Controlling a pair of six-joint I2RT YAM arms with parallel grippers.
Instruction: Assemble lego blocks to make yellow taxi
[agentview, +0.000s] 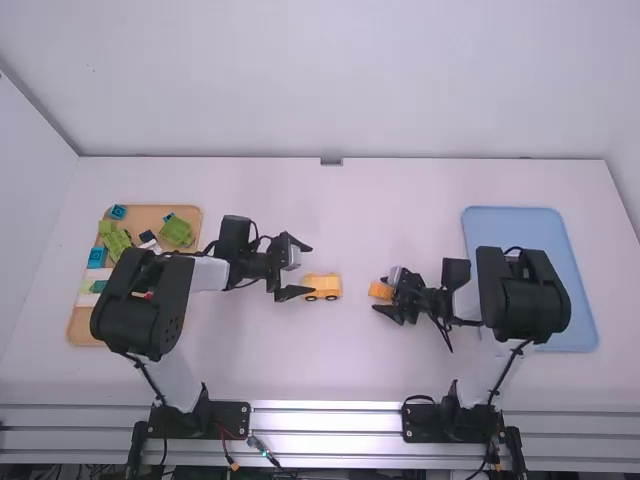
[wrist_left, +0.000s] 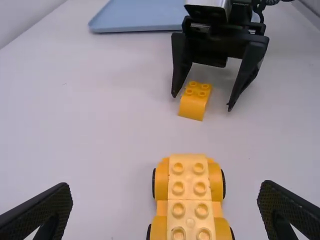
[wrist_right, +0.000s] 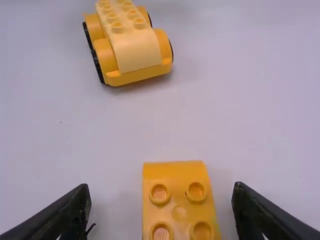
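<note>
- Lying at the far left is a tan tray (agentview: 187, 212), holding loose green blocks (agentview: 176, 231), blue blocks (agentview: 97, 257) and a small dark-and-white piece (agentview: 148, 238) whose markings are too small for me to make out.
- Next comes the left arm (agentview: 208, 273), partly over that tray, its wrist out to the right of it.
- Its left gripper (agentview: 308, 269) has its jaws spread wide, gripping nothing, near the left end of the car.
- That car (agentview: 322, 284) is upright on the white table (agentview: 320, 360), yellow, with black wheels and a paler, studded strip along its top. It lines up lengthwise between the two grippers.
- Farther right, apart from the car, is an orange block (agentview: 380, 290), studs up, with one rounded end facing the car.
- Around it are the parted fingers of the right gripper (agentview: 379, 294), one to each side; from its wrist view I can see a gap at both flanks, so the jaws are released rather than clenched.
- Then the right arm (agentview: 522, 295), crossing over part of the blue tray (agentview: 515, 225), which lies flat at the far right.
</note>
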